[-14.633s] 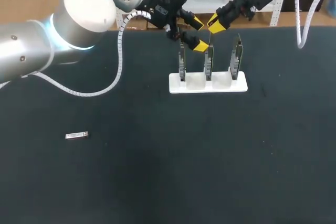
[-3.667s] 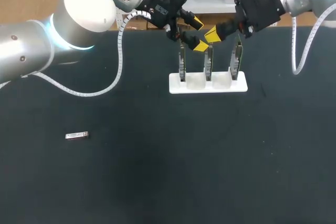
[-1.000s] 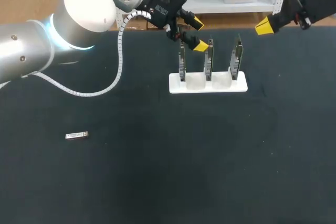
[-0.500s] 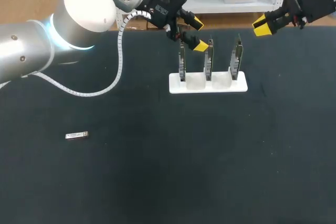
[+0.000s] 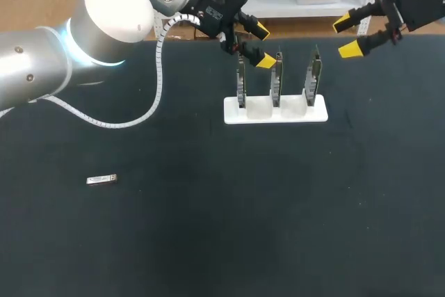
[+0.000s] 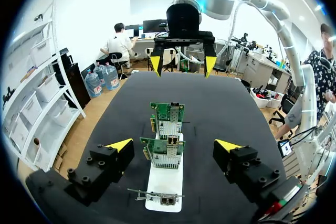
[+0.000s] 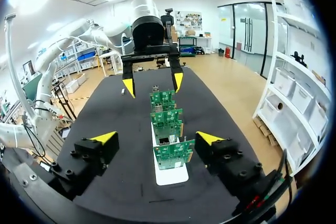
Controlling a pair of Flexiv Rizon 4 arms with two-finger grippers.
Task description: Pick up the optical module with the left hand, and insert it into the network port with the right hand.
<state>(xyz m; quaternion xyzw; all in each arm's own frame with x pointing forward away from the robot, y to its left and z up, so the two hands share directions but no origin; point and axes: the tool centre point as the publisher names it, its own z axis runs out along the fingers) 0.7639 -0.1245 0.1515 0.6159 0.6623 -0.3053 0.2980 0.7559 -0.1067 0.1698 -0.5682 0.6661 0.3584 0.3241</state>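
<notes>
Both open and empty, the left claw (image 5: pixel 262 46) hangs by the upright network cards (image 5: pixel 277 81), the right claw (image 5: pixel 345 36) off to their right. The optical module (image 5: pixel 101 180), a slim silvery bar, lies on the desk (image 5: pixel 208 241), well apart to the left. Pick-up looks not yet begun, so the left arm must cross, descend and close across its narrow width.

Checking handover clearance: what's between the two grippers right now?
The white stand holding three upright circuit boards sits directly between the left gripper and the right gripper. This is clearest in the two wrist views.
</notes>
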